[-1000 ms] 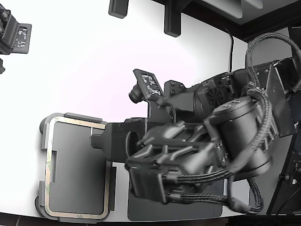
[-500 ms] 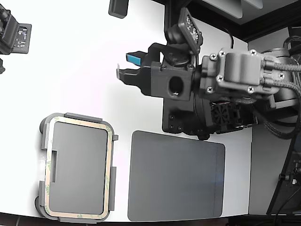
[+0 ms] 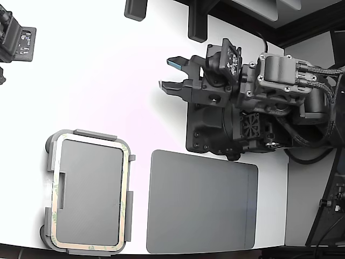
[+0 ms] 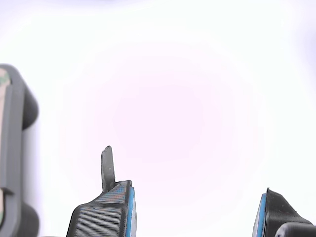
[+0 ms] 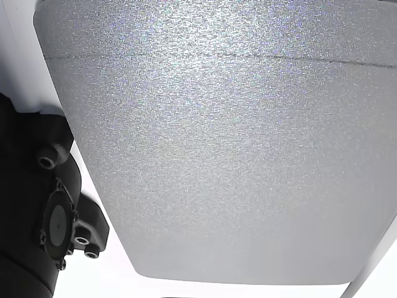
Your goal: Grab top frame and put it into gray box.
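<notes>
The top frame (image 3: pixel 126 205), a thin beige-tan ring with greenish mottling, lies flat in the gray box (image 3: pixel 95 134) at the exterior view's lower left. My gripper (image 3: pixel 168 74) is open and empty, hovering over bare white table well to the upper right of the box. In the wrist view the gripper (image 4: pixel 192 217) shows two blue-padded fingers (image 4: pixel 106 215) apart with nothing between them. An edge of the gray box (image 4: pixel 12 148) with a sliver of the frame (image 4: pixel 3 79) shows at that picture's side.
A dark grey flat mat (image 3: pixel 202 202) lies right of the box in the exterior view and fills the other view (image 5: pixel 217 155). A black arm base (image 3: pixel 215 135) stands behind it. A black device (image 3: pixel 16 40) sits at the upper left. A black mount (image 5: pixel 43 217) shows beside the mat.
The arm has lifted off the box and drawn back toward the exterior view's upper right, gripper open and empty. The frame stays lying in the gray box.
</notes>
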### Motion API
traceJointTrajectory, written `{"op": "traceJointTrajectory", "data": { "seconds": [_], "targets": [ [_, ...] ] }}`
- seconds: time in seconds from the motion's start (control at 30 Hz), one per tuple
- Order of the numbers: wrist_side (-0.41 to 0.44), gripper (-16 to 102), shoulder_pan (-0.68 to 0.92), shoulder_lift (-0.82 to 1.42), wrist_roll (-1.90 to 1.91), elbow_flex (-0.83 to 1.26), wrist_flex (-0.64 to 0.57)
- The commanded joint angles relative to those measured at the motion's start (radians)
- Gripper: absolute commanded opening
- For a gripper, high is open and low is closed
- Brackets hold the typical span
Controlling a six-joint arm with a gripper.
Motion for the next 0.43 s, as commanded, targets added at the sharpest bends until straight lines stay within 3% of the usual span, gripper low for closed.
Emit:
{"op": "traceJointTrajectory", "data": {
  "seconds": [0.0,0.4],
  "targets": [
    [0.018,100,-0.008,0.025,0.011,-0.021,-0.006],
    [-0.006,100,-0.008,0.025,-0.006,-0.021,-0.009]
  ]
}}
